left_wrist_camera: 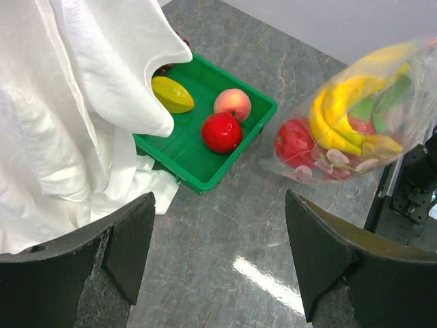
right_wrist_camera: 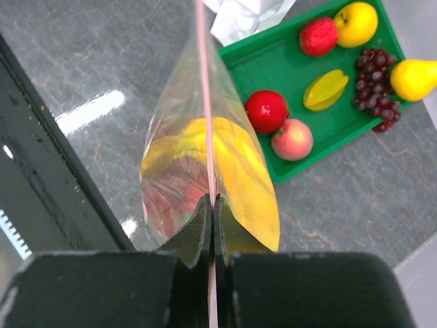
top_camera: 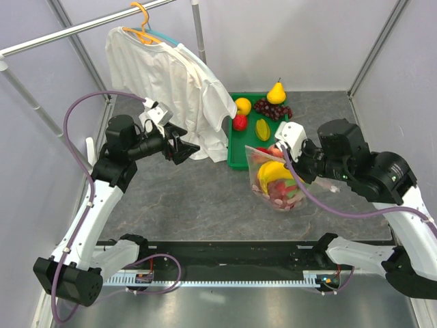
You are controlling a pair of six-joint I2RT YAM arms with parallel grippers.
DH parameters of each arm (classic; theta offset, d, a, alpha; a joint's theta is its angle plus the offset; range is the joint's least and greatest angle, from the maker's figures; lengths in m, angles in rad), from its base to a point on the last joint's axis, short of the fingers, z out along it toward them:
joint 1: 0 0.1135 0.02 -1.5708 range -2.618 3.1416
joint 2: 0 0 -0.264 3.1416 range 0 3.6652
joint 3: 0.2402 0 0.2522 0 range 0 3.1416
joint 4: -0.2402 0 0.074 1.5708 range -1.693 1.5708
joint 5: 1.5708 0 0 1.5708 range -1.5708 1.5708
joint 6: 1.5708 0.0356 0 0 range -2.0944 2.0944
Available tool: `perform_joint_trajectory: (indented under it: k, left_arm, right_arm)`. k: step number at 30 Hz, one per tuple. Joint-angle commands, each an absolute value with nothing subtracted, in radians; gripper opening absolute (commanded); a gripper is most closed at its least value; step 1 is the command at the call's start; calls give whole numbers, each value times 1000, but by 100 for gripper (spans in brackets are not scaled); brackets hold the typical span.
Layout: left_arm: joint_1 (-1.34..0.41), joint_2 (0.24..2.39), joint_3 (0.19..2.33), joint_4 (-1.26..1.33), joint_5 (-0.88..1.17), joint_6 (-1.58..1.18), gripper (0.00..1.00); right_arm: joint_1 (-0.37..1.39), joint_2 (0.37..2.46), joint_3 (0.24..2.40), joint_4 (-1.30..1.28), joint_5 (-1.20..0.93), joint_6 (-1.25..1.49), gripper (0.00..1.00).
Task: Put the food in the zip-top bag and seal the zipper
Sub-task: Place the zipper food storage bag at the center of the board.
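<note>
From above, the left gripper hangs over the table with its jaws spread wide and nothing between them, just beside the hem of a white shirt on an orange hanger. The right gripper is clamped on the top edge of the bag, which stands at the near edge of the green tray. Yellow banana and pink food show through the plastic. A pear and grapes lie at the tray's far end.

The left wrist view shows the left gripper with its fingers well apart above bare table. The shirt drapes over the tray's left corner. In the tray lie a starfruit, a peach and a red apple. To the right is the bag, apart from the tray, with the banana, a red piece and something green inside.

In the right wrist view the right gripper is pinched tight on the zipper, a thin pink line running straight away from the fingers. The bag bulges below on both sides, yellow and pink inside. Whether the zipper is sealed along its length cannot be told. The tray lies beyond to the right.
</note>
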State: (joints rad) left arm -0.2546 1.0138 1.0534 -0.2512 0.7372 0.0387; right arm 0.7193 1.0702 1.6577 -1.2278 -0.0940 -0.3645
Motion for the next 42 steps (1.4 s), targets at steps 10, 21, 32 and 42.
perform_joint_trajectory:
  k: [10,21,32,42]
  left_arm:
    - [-250,1017,1081,-202,729,-23,83]
    - [-170,1038,1163,-285,486,-136,86]
    - [32,1045,1186,-244,425,-210,88]
    - [34,1089,1174,-201,465,-230,88]
  right_arm:
    - [718,1037,1602,-1119,-518,-182,0]
    - [713,1259,1585,-694,-624,475,0]
    - [748,1445,1673,-494,-463,998,0]
    - [790,1298,1389,-416,-227,1261,0]
